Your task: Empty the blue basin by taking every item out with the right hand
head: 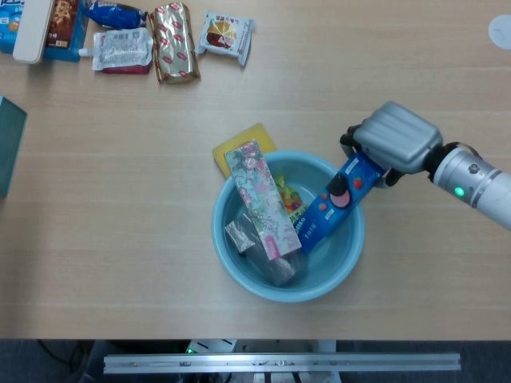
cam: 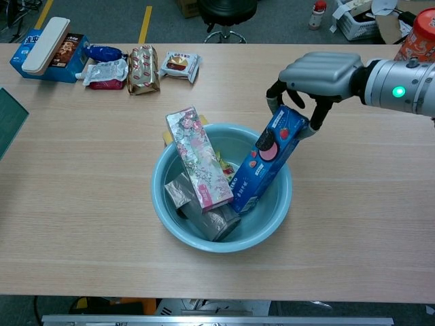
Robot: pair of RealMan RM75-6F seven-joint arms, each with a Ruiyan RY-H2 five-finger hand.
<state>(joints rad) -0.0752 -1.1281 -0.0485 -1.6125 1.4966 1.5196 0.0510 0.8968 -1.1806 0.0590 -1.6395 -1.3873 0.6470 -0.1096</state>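
The blue basin (head: 239, 265) (cam: 170, 221) sits mid-table. A blue Oreo box (head: 335, 203) (cam: 265, 159) leans from inside it over the right rim. My right hand (head: 393, 144) (cam: 314, 76) grips the box's upper end, fingers curled around it. Also in the basin are a pink floral box (head: 262, 199) (cam: 196, 157) leaning on the far-left rim, a silver foil pack (head: 267, 255) (cam: 204, 212) at the bottom, and a colourful snack bag (head: 291, 199), mostly hidden. My left hand shows in neither view.
A yellow card (head: 247, 140) lies under the basin's far rim. Along the table's far-left edge lie snack packs: a gold-red pack (head: 175, 41) (cam: 142, 68), a small cake packet (head: 224, 35) (cam: 179, 66), a white pouch (head: 121, 49) and a blue box (cam: 45, 47). A green item (head: 9, 144) sits at the left edge.
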